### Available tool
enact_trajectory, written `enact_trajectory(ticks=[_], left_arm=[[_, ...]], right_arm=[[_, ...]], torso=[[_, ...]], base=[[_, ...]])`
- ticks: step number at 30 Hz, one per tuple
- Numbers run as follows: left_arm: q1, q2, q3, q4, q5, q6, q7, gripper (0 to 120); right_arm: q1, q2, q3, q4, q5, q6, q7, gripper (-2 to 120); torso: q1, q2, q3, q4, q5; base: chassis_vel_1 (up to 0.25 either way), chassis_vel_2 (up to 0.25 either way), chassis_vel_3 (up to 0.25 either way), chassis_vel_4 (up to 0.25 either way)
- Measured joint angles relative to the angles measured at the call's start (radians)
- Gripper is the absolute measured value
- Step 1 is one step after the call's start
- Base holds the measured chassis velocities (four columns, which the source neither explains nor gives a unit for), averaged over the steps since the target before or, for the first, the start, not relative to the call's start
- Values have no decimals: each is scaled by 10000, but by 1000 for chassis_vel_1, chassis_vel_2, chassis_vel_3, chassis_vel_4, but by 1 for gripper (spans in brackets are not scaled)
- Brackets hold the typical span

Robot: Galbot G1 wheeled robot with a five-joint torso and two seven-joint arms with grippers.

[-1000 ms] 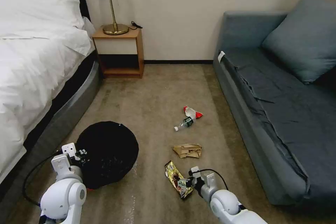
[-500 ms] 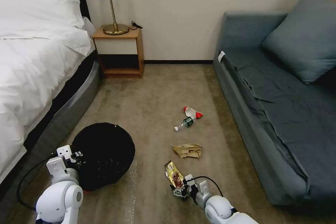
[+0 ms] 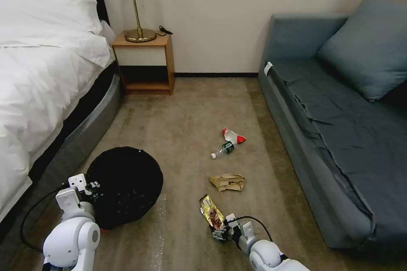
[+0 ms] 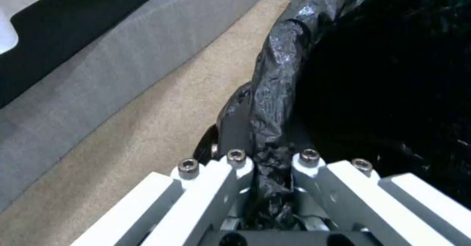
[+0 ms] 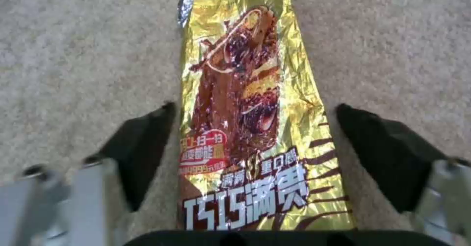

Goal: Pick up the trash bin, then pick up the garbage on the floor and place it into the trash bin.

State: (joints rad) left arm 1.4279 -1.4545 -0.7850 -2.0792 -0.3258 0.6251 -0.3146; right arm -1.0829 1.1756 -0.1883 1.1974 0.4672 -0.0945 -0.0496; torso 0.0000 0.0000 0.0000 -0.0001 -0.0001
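Observation:
The trash bin (image 3: 125, 184), round with a black bag liner, hangs at lower left; my left gripper (image 3: 91, 188) is shut on its rim, and the bag (image 4: 275, 91) is pinched between the fingers. The garbage lies on the carpet: a gold-brown snack wrapper (image 3: 211, 215), a tan paper scrap (image 3: 227, 182), a small clear bottle (image 3: 223, 150) and a red-and-white wrapper (image 3: 232, 136). My right gripper (image 3: 219, 233) is low over the near end of the gold wrapper (image 5: 245, 121), open, with one black finger (image 5: 142, 143) on each side of it.
A bed (image 3: 38, 84) runs along the left and a blue-grey sofa (image 3: 339, 127) along the right. A wooden nightstand (image 3: 146, 63) with a lamp stands at the back wall. Bare carpet (image 3: 186, 114) lies between them.
My right gripper has pulled back and down onto the near end of the gold wrapper. The left gripper and the bin have shifted slightly left.

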Motion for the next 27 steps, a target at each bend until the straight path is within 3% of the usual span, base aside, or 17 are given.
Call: enact_trajectory(ticks=[1,5,16,20,27], left_arm=[[0,0,0,0,0,0,0,4],[1,20,-23,15,-17,0,-1,4],[-32,20,13,61,-29,-12,-6,4],[-60,19,41,62,-30,-13,-10,4],[-86,31,53,62,-46,3,-11,4]], right_arm=[[0,0,0,0,0,0,0,79],[-29,13,1,-35,-130,110,-19,59],[-142,-133,18,82,-260,271,-23,23],[-201,-382,45,274,-256,306,-25,5],[-282,-764,81,736,-76,334,-10,0]], torso=[[0,0,0,0,0],[0,0,0,0,-1],[0,0,0,1,3],[0,0,0,1,3],[0,0,0,1,2]], base=[[0,0,0,0],[0,0,0,0],[0,0,0,0],[0,0,0,0],[0,0,0,0]])
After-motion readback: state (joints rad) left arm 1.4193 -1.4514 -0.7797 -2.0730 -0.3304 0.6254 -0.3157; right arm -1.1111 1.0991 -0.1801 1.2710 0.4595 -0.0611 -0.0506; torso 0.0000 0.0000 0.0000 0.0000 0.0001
